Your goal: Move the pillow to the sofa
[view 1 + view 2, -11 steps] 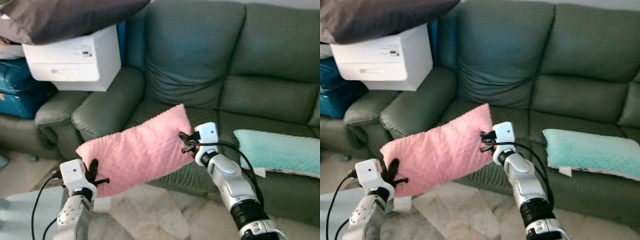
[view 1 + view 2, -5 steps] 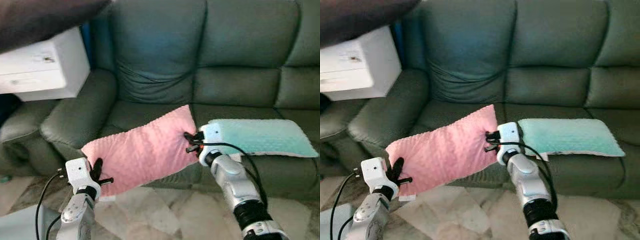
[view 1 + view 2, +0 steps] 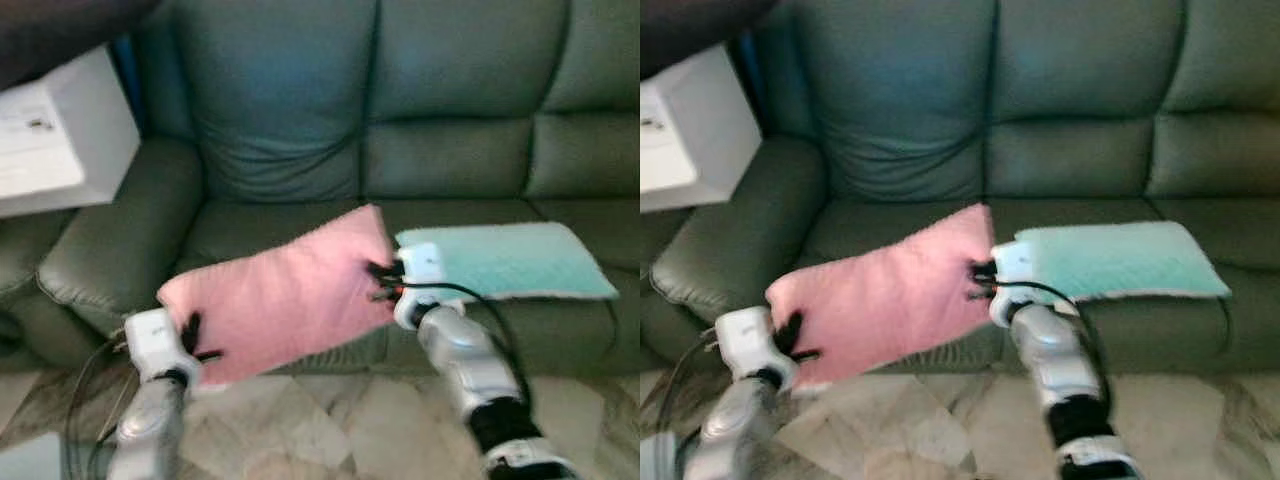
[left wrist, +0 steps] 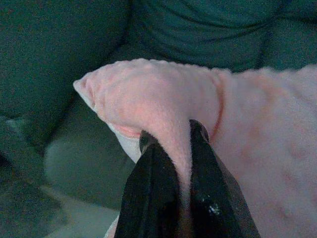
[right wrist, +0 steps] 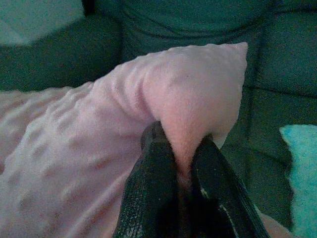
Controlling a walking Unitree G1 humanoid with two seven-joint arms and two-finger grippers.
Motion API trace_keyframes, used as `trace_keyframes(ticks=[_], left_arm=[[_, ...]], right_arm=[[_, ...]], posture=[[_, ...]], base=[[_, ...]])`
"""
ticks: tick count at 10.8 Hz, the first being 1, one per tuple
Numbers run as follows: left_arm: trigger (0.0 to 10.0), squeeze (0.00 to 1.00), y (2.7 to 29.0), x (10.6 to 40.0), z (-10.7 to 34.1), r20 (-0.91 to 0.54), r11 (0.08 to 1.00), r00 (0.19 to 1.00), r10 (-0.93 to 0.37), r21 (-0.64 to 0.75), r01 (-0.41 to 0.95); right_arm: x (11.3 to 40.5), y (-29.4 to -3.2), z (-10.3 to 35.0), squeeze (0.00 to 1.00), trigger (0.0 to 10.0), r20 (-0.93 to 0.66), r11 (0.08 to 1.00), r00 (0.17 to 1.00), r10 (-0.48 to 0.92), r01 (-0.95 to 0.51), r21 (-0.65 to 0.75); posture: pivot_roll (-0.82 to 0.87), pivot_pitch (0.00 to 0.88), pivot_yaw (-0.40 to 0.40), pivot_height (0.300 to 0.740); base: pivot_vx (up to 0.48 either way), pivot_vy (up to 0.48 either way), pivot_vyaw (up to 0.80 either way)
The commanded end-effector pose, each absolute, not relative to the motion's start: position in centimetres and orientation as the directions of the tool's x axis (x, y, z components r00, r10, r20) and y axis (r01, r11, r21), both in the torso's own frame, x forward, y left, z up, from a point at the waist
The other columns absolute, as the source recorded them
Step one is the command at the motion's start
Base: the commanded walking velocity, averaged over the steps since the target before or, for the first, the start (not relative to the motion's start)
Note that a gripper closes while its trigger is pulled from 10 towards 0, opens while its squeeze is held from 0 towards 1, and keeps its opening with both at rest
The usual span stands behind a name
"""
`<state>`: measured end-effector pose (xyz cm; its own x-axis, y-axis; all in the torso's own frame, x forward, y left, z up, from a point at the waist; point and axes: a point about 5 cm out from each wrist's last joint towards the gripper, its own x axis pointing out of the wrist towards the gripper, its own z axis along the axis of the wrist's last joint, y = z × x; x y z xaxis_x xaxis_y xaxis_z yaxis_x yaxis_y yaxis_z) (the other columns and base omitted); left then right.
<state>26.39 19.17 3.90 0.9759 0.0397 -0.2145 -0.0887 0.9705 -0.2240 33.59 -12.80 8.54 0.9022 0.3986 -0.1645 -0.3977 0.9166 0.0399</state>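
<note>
Mid-carry: my left gripper (image 3: 190, 338) and right gripper (image 3: 383, 281) pinch the pink pillow (image 3: 285, 300) at frame centre; next I must reach it over the sofa (image 3: 300, 225) seat.

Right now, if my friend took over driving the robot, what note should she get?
Left gripper: jaws shut on the pink pillow's left end.
Right gripper: jaws shut on its right end.
The pillow hangs between the two arms, in the air in front of the green sofa, over the front edge of the seat, not resting on it.
A mint pillow already lies on the seat to the right; a white box sits at far left.
Done: pillow picked up and brought to the sofa.
Left: carry it forward over the open seat cushion, lower it, open both jaws and pull back.
</note>
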Motion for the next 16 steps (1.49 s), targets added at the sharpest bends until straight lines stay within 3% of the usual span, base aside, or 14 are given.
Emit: trace_keyframes(ticks=[1, 6, 12, 14, 16], left_arm=[[10.0, 0.00, 20.1, 26.0, 3.7, -0.230, 0.973, 0.971, 0.058, -0.206, -0.107], [10.0, 0.00, 19.8, 25.9, 3.6, -0.231, 0.973, 0.972, 0.046, -0.209, -0.096], [10.0, 0.00, 18.5, 26.0, 4.0, -0.200, 0.993, 0.978, -0.055, -0.110, 0.033], [10.0, 0.00, 18.8, 25.9, 3.8, -0.190, 0.999, 0.981, -0.042, -0.002, 0.042], [10.0, 0.00, 19.0, 26.0, 3.6, -0.204, 0.996, 0.978, -0.042, -0.085, 0.025]], right_arm=[[33.9, -12.1, 9.4, 0.00, 10.0, -0.124, 0.908, 0.899, 0.419, -0.418, 0.036], [33.8, -12.1, 9.3, 0.00, 10.0, -0.128, 0.909, 0.901, 0.415, -0.414, 0.037], [33.7, -12.2, 9.1, 0.00, 10.0, -0.131, 0.912, 0.903, 0.409, -0.408, 0.035], [33.9, -12.7, 9.5, 0.00, 10.0, -0.115, 0.928, 0.922, 0.370, -0.371, 0.012], [34.0, -13.4, 9.6, 0.00, 10.0, -0.111, 0.942, 0.936, 0.335, -0.336, 0.006]], posture=[[-0.20, 0.037, 0.052, 0.740], [-0.20, 0.044, 0.054, 0.740], [-0.21, 0.046, 0.057, 0.740], [-0.21, 0.048, 0.058, 0.740], [-0.21, 0.049, 0.060, 0.740]], base=[[0.000, 0.266, 0.00], [0.000, 0.480, 0.00], [0.000, 0.000, 0.00], [0.000, 0.000, 0.00], [0.000, 0.000, -0.72]])
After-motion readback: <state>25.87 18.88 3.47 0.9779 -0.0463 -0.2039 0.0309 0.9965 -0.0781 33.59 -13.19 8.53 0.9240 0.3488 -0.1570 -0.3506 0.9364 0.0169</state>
